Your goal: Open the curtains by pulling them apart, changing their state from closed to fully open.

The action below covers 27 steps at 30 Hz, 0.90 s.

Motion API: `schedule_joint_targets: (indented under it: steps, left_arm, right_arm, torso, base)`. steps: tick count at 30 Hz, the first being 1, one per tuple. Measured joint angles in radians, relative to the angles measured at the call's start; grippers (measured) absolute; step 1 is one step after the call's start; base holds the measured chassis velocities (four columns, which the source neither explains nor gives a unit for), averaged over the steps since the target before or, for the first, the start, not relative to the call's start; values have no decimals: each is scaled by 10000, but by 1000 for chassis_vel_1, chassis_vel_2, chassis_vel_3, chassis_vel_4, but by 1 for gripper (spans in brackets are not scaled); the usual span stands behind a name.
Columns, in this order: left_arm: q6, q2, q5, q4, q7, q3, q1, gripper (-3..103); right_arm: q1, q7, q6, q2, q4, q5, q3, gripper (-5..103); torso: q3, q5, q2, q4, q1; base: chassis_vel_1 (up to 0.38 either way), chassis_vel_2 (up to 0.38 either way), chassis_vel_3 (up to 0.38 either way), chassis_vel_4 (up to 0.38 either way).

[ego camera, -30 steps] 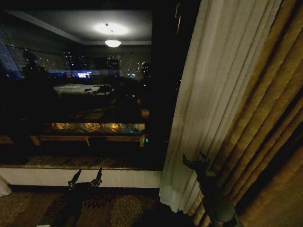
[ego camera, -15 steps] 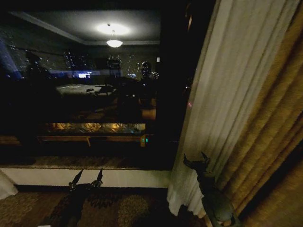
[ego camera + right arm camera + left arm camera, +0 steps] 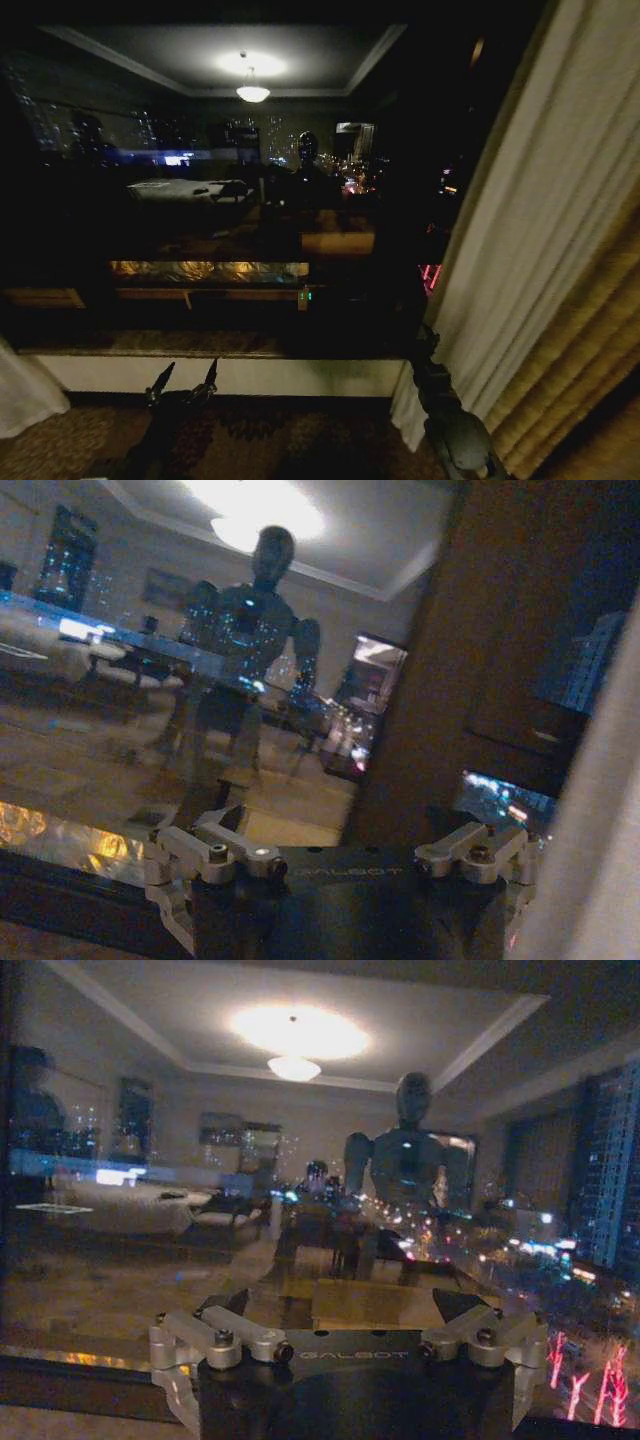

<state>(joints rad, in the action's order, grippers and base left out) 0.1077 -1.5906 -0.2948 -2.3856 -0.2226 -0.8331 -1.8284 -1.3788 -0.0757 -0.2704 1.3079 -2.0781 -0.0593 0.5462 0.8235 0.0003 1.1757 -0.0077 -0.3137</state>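
Two sheer cream-white pleated curtain panels show in the head view: the right panel (image 3: 520, 250) hangs gathered at the right side of the dark window glass (image 3: 200, 200), and a small fold of the left panel (image 3: 22, 395) bunches at the lower left edge by the floor. Just beyond the right panel hangs a thick golden-tan opaque drape (image 3: 590, 360). The right gripper (image 3: 426, 338) is held level at the inner edge of the right panel, low down near the pale window sill (image 3: 230, 375); it looks to be touching the fabric, but its fingers are open, not closed on the cloth. The right wrist view adds what the head view lacks: the black gripper body with silver finger links spread to both sides, and a blurred strip of the cream panel (image 3: 590, 860) running down beside one finger link; the dark fingertips are in frame, spread apart, so the cloth is not gripped. The left gripper (image 3: 181, 382) points level toward the window in front of the sill, well apart from both panels, its two fingers spread with nothing between them. The left wrist view shows its silver links splayed wide and, in the glass, a reflection of the robot's head and shoulders (image 3: 410, 1150) under a glowing round ceiling lamp (image 3: 295, 1065). Patterned carpet (image 3: 300, 440) covers the floor below the sill.
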Motion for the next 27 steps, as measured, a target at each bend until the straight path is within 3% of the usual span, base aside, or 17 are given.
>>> schedule_joint_targets:
  steps: [27]
  left_arm:
    - [-490,-3,0,42,-76,-18,-155,100]
  right_arm:
    - [-96,168,283,14,180,-306,-41,100]
  torso:
    - [0,-2,1,0,0]
  base:
    - [348,359,-350,-358]
